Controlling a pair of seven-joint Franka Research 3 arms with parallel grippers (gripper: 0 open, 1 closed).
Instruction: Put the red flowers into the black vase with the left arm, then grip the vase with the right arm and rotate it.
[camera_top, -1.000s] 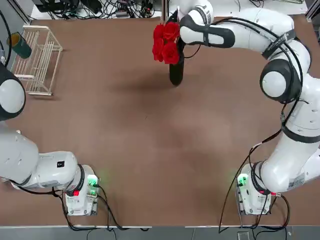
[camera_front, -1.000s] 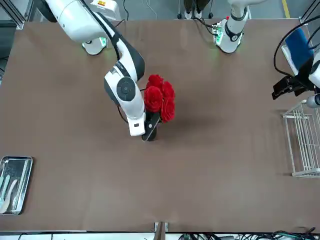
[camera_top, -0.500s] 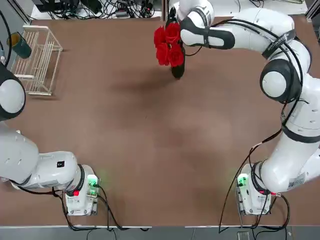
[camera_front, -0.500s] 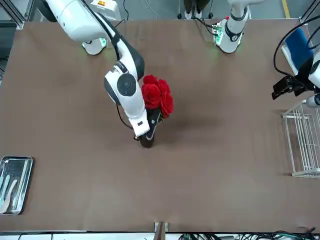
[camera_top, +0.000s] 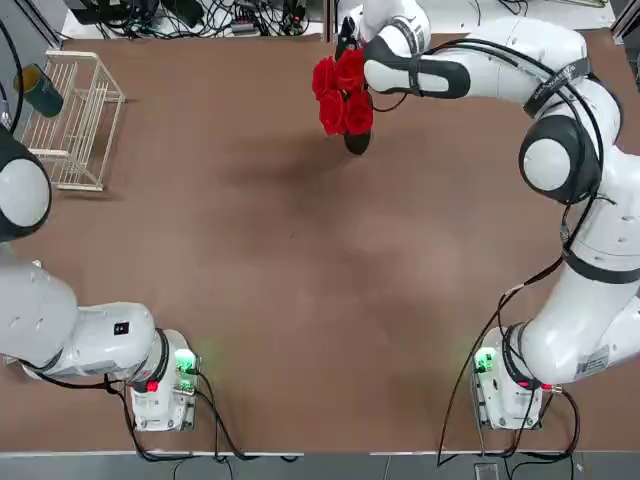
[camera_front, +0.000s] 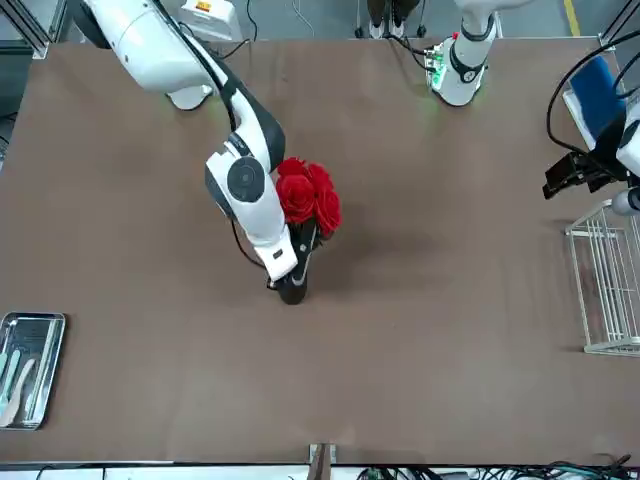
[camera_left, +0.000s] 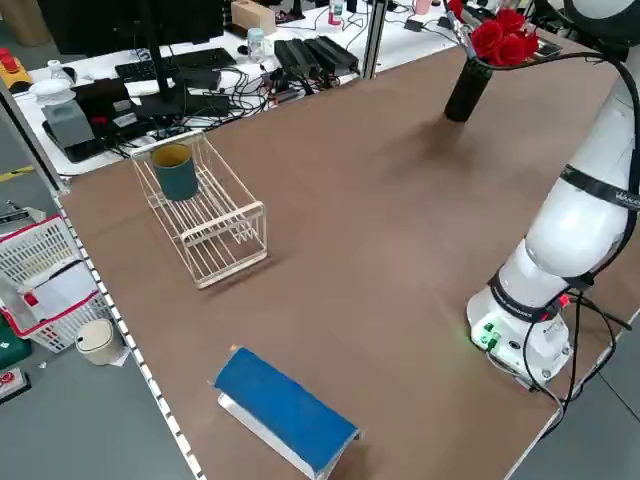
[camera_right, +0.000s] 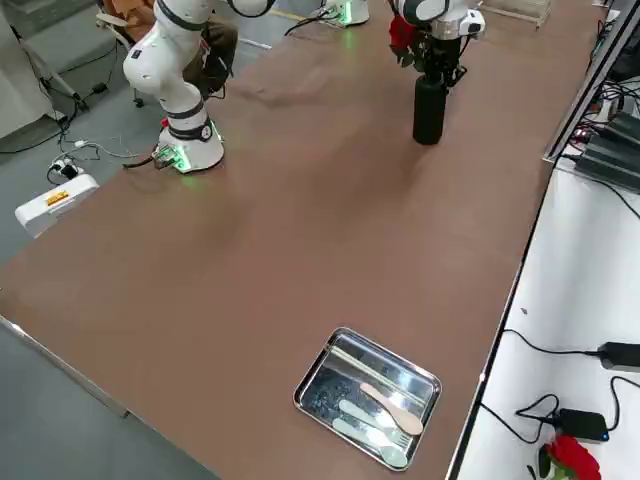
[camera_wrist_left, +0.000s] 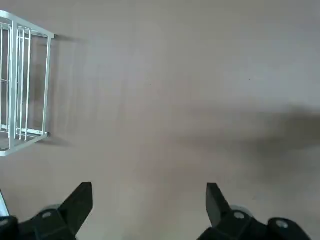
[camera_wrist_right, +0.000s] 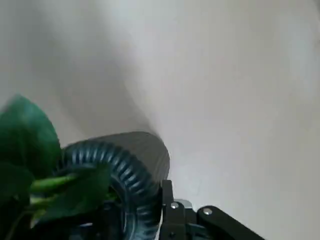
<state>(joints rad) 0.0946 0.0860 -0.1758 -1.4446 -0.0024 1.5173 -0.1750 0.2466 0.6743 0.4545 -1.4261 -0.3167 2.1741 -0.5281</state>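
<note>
Two arms stand at the brown table (camera_top: 300, 300), and only the right arm (camera_top: 560, 150) reaches across it. Its claw (camera_front: 287, 272) is at the far middle of the table, clenched on the vase (camera_front: 292, 289) just below the rim; the right wrist view shows a black finger (camera_wrist_right: 172, 212) pressed against the ribbed rim of the vase (camera_wrist_right: 125, 165). The vase is held above the table, leaning slightly in the left side view (camera_left: 465, 92), while in the right side view it looks upright (camera_right: 428, 108). The flowers (camera_top: 342, 92) sit in the vase, their red blooms bunched above its mouth and beside the right wrist; green leaves (camera_wrist_right: 30, 150) and stems show at the rim in the wrist view. From the front, the blooms (camera_front: 306, 195) hide most of the vase's top.

The left arm (camera_top: 40, 320) is drawn back at its own near corner of the table. Its claw (camera_wrist_left: 149, 202) hangs released above bare table, fingers (camera_wrist_left: 80, 200) wide apart with nothing between them, near a white wire rack (camera_top: 75, 120).

A teal cup (camera_left: 177, 172) sits at the rack's far end. A steel tray (camera_right: 368, 396) with pale spoons lies near the far right corner. A blue block (camera_left: 285, 410) lies at the left table edge.
</note>
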